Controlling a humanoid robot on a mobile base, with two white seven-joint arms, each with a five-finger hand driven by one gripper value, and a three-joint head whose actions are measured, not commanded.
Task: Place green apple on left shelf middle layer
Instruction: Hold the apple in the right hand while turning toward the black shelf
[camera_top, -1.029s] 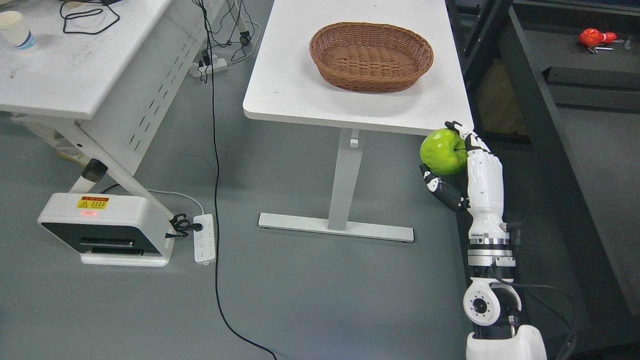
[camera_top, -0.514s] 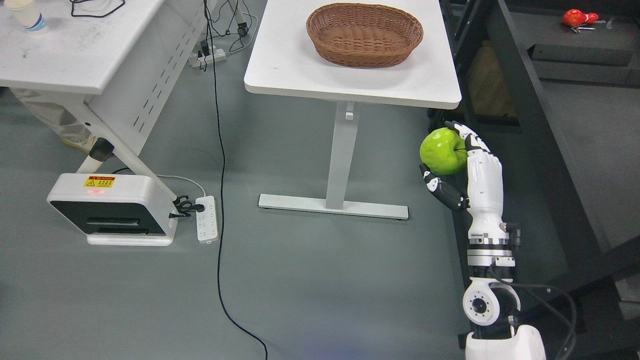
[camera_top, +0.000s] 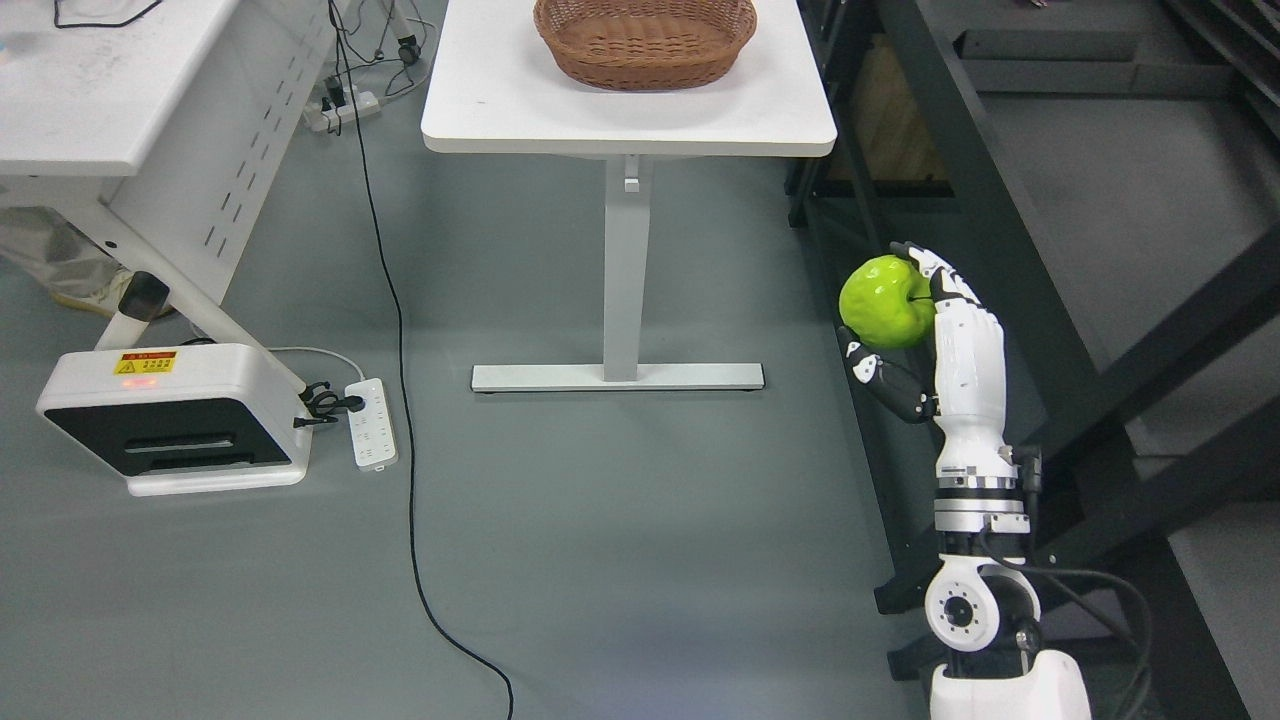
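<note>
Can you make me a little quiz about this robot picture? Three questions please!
1. What colour is the apple?
2. True or false: the basket sits on the floor.
3. The right hand is: A) open, B) holding the apple, C) touching the basket.

Key:
1. Green.
2. False, it sits on the white table.
3. B.
</note>
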